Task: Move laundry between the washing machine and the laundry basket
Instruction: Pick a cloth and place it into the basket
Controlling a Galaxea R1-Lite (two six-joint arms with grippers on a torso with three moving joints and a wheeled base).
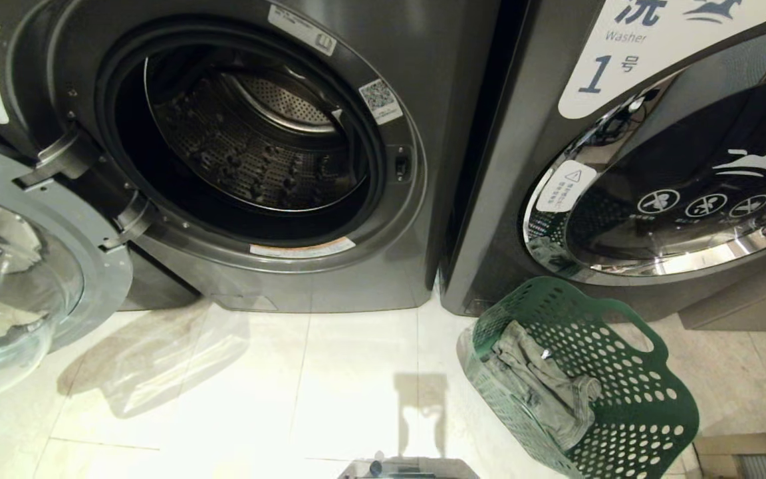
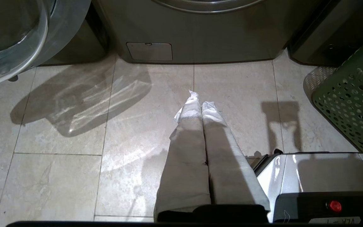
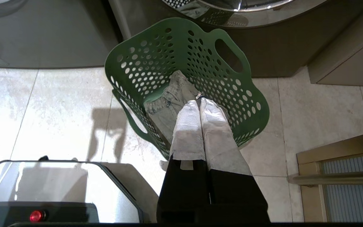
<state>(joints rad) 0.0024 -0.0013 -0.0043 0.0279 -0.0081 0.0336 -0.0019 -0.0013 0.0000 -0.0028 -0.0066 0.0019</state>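
Wrist views are showing both arms hanging low, the left end effector [image 2: 200,105] pressed closed and empty over the floor [image 2: 74,176], the right end effector [image 3: 198,105] likewise closed above the laundry [image 3: 165,107] lying in the laundry basket [image 3: 156,53] beside the open washing machine [image 1: 256,133].

Washing machine [image 1: 423,219]: dark grey front-loader, its round glass door [image 1: 17,279] swung fully open to the left; perforated steel drum [image 1: 256,140] exposed with nothing visible inside. Laundry basket [image 1: 622,399]: dark green plastic, round holes all over, oval handle cutouts, standing tilted on the pale tiled floor just right of the machine's front. Laundry [image 1: 542,386]: faded grey-green denim-like garment, crumpled inside the basket against its left wall.
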